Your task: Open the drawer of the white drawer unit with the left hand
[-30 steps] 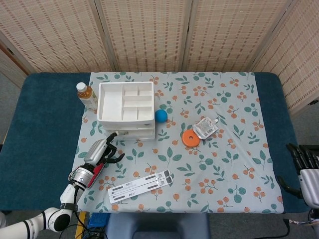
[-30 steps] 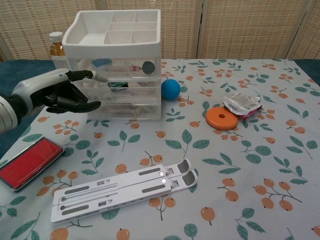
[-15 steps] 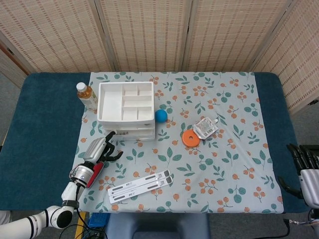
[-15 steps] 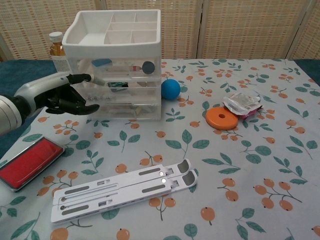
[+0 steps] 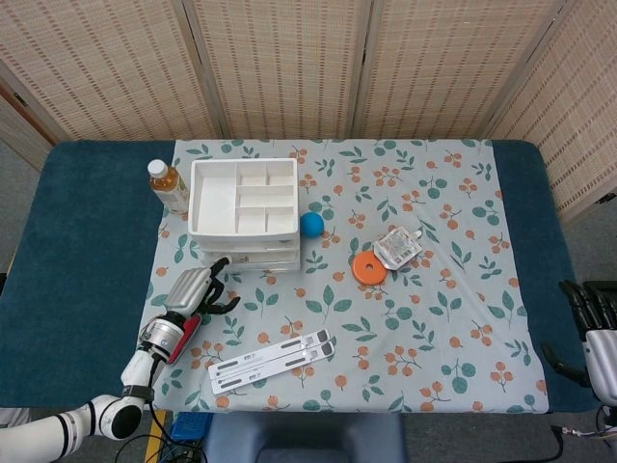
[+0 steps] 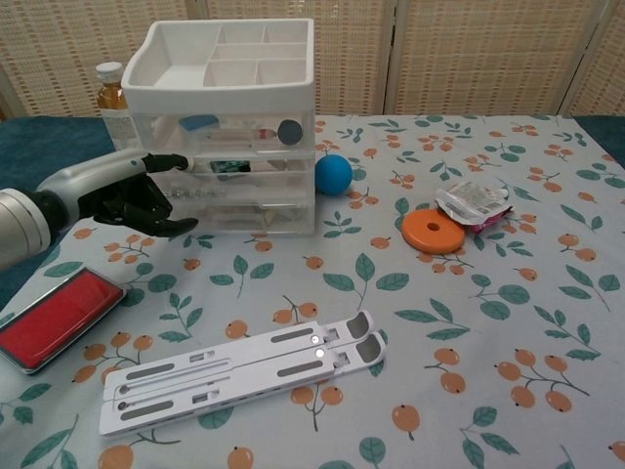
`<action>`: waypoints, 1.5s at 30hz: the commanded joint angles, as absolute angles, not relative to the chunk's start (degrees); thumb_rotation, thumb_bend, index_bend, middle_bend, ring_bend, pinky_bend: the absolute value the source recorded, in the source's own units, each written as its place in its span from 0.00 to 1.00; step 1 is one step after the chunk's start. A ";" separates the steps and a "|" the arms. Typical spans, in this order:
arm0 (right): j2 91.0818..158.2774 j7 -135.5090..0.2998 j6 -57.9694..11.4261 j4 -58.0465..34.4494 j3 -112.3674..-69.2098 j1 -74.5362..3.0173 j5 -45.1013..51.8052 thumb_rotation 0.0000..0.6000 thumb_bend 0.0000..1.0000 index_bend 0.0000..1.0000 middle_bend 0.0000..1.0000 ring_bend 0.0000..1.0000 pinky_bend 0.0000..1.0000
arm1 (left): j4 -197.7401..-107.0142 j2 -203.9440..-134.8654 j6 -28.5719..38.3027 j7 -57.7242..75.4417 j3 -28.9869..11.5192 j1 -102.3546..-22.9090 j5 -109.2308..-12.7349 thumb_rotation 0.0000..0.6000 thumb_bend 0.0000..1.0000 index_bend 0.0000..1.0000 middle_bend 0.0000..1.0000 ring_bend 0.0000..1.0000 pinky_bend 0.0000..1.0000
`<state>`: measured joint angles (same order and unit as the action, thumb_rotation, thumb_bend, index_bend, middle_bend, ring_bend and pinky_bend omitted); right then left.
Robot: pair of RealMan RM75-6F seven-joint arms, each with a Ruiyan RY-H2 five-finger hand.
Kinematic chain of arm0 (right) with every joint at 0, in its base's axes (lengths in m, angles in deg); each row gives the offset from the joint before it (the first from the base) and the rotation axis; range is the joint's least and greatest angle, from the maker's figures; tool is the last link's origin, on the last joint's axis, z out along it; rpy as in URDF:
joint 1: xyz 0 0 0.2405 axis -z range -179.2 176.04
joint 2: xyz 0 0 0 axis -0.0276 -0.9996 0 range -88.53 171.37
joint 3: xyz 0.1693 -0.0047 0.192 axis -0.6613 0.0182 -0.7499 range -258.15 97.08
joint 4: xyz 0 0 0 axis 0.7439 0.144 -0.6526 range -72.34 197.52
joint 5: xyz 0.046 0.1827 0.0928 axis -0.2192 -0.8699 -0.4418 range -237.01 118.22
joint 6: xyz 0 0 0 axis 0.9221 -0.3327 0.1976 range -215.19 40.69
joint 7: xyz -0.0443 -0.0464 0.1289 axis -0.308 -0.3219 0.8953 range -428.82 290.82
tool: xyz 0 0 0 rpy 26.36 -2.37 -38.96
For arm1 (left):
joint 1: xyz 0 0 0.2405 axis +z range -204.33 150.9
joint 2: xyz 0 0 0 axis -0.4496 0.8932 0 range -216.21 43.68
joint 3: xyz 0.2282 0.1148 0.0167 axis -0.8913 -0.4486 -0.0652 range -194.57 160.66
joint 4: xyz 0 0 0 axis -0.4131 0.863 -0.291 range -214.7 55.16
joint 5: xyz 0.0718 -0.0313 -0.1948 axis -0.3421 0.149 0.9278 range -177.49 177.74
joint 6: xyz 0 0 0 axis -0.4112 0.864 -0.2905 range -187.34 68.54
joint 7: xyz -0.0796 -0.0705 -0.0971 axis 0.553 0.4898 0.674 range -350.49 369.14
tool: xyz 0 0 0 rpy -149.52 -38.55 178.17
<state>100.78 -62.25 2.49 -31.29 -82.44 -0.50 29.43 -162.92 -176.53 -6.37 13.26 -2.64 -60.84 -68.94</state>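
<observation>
The white drawer unit (image 5: 243, 210) (image 6: 230, 127) stands at the back left of the floral cloth, with an open compartment tray on top and its clear drawers all pushed in. My left hand (image 5: 196, 290) (image 6: 122, 195) hovers at the left end of the drawer fronts. One finger reaches to the middle drawer's front, the thumb lies below, and the other fingers are curled; it holds nothing. Whether the fingertip touches the drawer I cannot tell. My right hand (image 5: 591, 328) hangs off the table's front right corner, fingers apart and empty.
A bottle (image 5: 166, 183) (image 6: 110, 93) stands behind the unit's left side. A blue ball (image 5: 311, 224) (image 6: 333, 174) lies at its right. An orange disc (image 6: 433, 232) and a packet (image 6: 473, 204) lie further right. A red stamp pad (image 6: 54, 318) and a white folding stand (image 6: 239, 376) lie near the front.
My left hand has shifted slightly to the right and its fingertip has dropped a little along the drawer fronts. The drawers have not moved, nor has the right hand.
</observation>
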 commanded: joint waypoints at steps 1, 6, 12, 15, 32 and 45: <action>100.83 -62.16 2.42 -31.16 -82.50 -0.58 29.43 1.00 0.31 0.01 0.06 0.00 0.05 | -162.88 -176.39 -6.32 13.27 -2.78 -61.00 -68.90 1.00 0.30 0.26 0.91 1.00 1.00; 101.01 -62.03 2.11 -30.94 -82.54 -0.80 29.49 1.00 0.31 0.01 0.06 0.00 0.05 | -163.20 -175.97 -5.69 14.14 -3.09 -61.06 -69.17 1.00 0.30 0.31 0.91 1.00 1.00; 101.13 -62.05 1.88 -30.88 -82.60 -1.02 29.58 1.00 0.31 0.01 0.06 0.00 0.05 | -164.34 -174.78 -5.61 14.38 -4.15 -61.11 -69.93 1.00 0.30 0.35 0.91 1.00 1.00; 101.09 -62.05 1.93 -30.88 -82.59 -1.01 29.63 1.00 0.31 0.01 0.06 0.00 0.05 | -165.21 -174.29 -5.29 14.63 -4.58 -60.99 -70.24 1.00 0.30 0.35 0.91 1.00 1.00; 101.16 -61.42 2.20 -30.38 -82.53 -0.72 29.46 1.00 0.31 0.01 0.06 0.00 0.05 | -170.72 -170.49 -4.78 14.06 -7.96 -60.50 -72.79 1.00 0.30 0.38 0.91 1.00 1.00; 101.33 -60.92 2.40 -29.89 -82.47 -0.49 29.40 1.00 0.31 0.01 0.06 0.00 0.05 | -173.43 -168.74 -4.90 13.46 -9.90 -60.36 -73.63 1.00 0.30 0.38 0.91 1.00 1.00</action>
<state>101.33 -60.91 2.39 -29.89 -82.47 -0.49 29.39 -173.42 -168.75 -4.90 13.46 -9.89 -60.36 -73.63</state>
